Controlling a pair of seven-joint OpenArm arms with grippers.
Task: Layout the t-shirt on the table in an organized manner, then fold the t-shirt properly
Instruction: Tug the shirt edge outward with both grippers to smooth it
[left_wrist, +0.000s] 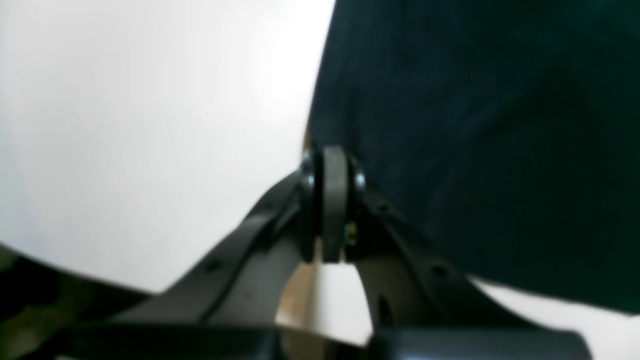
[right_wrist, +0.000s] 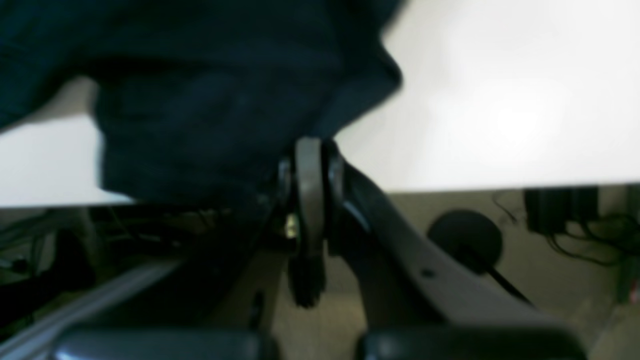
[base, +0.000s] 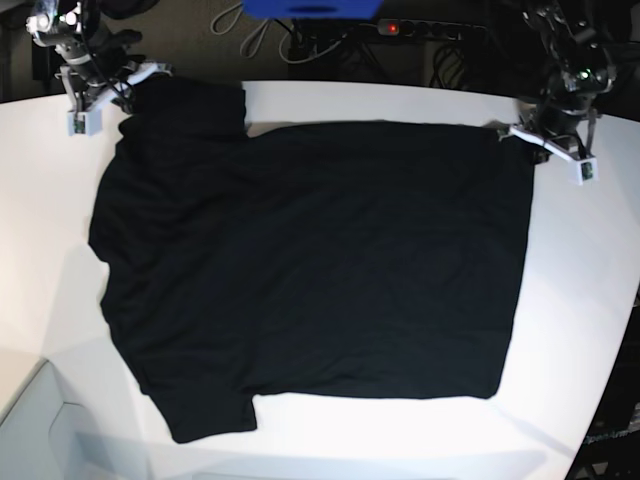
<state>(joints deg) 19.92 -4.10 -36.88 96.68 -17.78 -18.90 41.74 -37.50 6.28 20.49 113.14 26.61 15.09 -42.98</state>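
While the t-shirt (base: 310, 270) lies spread across the counter (base: 580, 300), both arms' jaws are clamped on its far-edge corners.

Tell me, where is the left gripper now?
In the base view, the left gripper is at the upper right, near the table's far edge, shut on the t-shirt's corner.

Both wrist views are blurred; the t-shirt (left_wrist: 475, 150) runs past their edges.
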